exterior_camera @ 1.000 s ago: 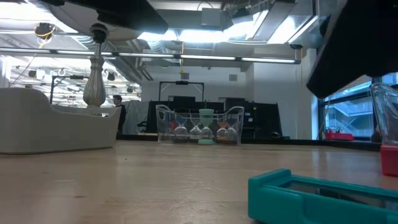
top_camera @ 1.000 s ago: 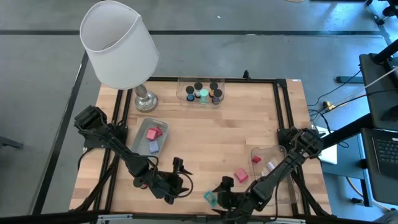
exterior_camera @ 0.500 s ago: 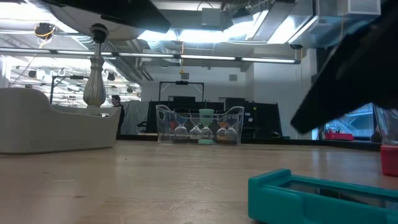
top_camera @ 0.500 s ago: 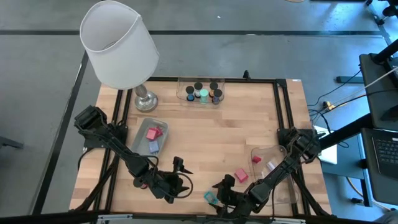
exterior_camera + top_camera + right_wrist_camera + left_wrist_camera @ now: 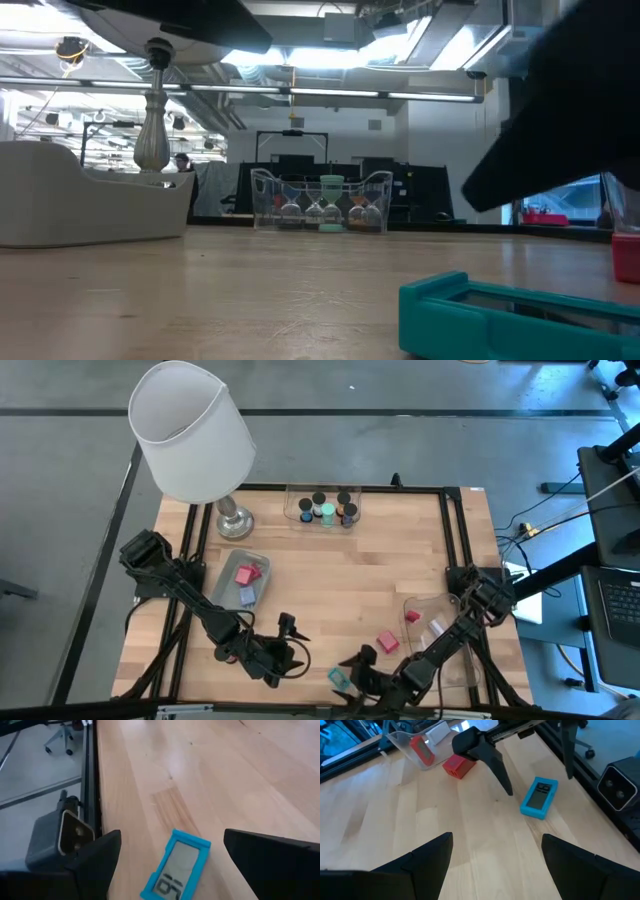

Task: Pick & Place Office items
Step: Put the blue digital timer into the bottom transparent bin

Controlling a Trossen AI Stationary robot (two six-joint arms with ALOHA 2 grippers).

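Note:
A teal item with a small display (image 5: 177,872) lies flat on the wood near the table's front edge (image 5: 340,678) and also shows in the low view (image 5: 500,315). My right gripper (image 5: 172,837) hangs open just above it, one finger on either side, touching nothing; in the high view it stands at the front (image 5: 352,672). A red block (image 5: 388,643) lies on the table just beyond it. My left gripper (image 5: 292,647) is open over bare wood to the left of the teal item (image 5: 539,797).
A clear tray (image 5: 440,622) at the right holds a red and a white piece. Another tray (image 5: 243,582) at the left holds pink and pale-blue pieces. A far tray (image 5: 322,508) holds sand timers. The lamp (image 5: 195,435) stands far left. A small camera box (image 5: 60,837) sits at the front edge.
My right gripper has sunk a little toward the teal item and rolled about its own pointing line; its dark shape reaches lower in the low view. The teal item has not moved.

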